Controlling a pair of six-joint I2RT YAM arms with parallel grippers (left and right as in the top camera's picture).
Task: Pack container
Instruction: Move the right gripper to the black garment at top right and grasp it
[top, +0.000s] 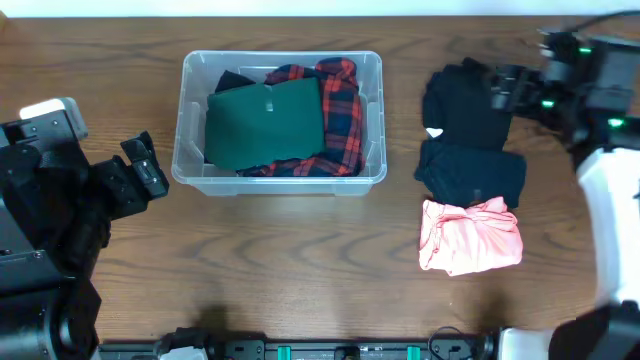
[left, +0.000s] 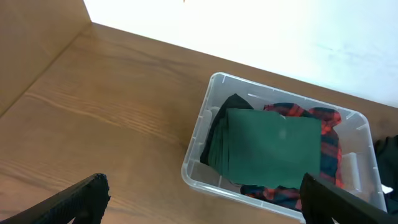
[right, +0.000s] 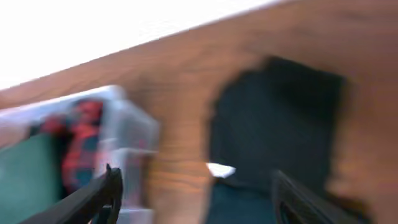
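The container (top: 281, 178) — a clear rectangular plastic tub with rounded corners and a rimmed edge — sits upright and open on the desk (top: 300, 270), already holding folded garments, a green one on top.

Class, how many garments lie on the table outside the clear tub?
3, right of the container: black garment at the back, dark navy garment in the middle, pink garment in front. More may hide beneath.

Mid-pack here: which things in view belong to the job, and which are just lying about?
Job: container; inside it, green garment, plaid shirt, black piece; waiting on the table beside it, black garment, navy garment, pink garment.
Lying about: nothing that I can see, only the table itself.
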